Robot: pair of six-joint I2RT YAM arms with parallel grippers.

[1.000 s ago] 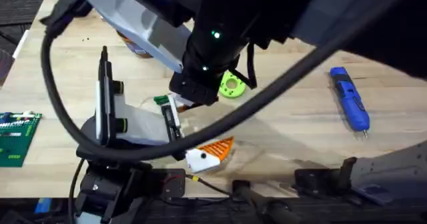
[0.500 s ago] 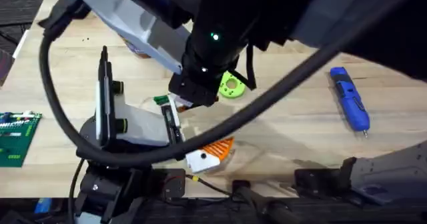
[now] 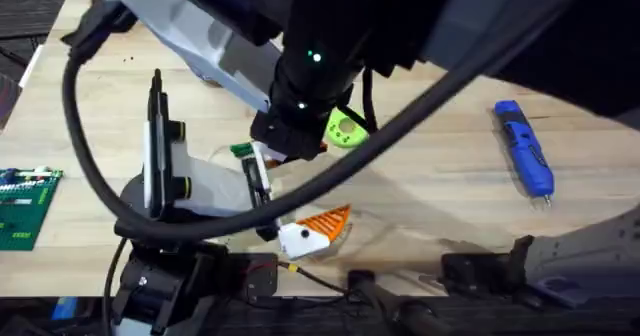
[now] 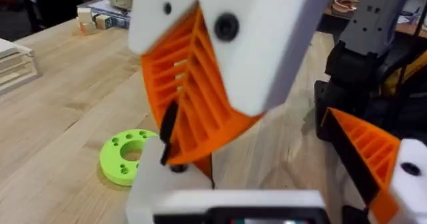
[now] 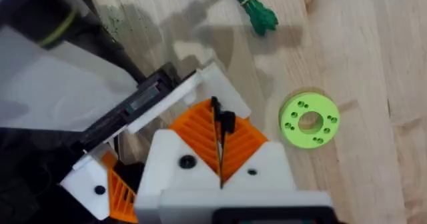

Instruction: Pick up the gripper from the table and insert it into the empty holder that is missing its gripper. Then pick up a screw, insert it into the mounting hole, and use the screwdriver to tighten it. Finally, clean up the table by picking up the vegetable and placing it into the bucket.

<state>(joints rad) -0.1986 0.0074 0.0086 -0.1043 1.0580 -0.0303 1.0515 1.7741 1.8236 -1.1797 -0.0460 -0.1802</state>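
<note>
My right gripper (image 5: 220, 141) is shut on a thin black screw (image 5: 216, 117) between its orange ribbed pads. It hangs just over the white holder (image 4: 157, 187), one finger of my left gripper (image 4: 267, 161), with the screw's tip at a dark hole in it. An orange edge shows beside the holder; I cannot tell whether it is the gripper. The left gripper (image 3: 305, 233) is open near the table's front. The vegetable (image 5: 253, 7) lies on the table (image 3: 450, 186) beyond the grippers. The blue screwdriver (image 3: 524, 161) lies far right. A tan edge of the bucket (image 3: 203, 73) peeks from behind the right arm.
A bright green ring disc (image 3: 345, 131) lies beside the grippers, partly under the right arm. A green circuit board (image 3: 20, 208) sits at the left edge. The right arm spans the upper middle of the overhead view, dark and blurred.
The right arm has edged slightly left and away, covering more of the green disc. The left arm has not moved.
</note>
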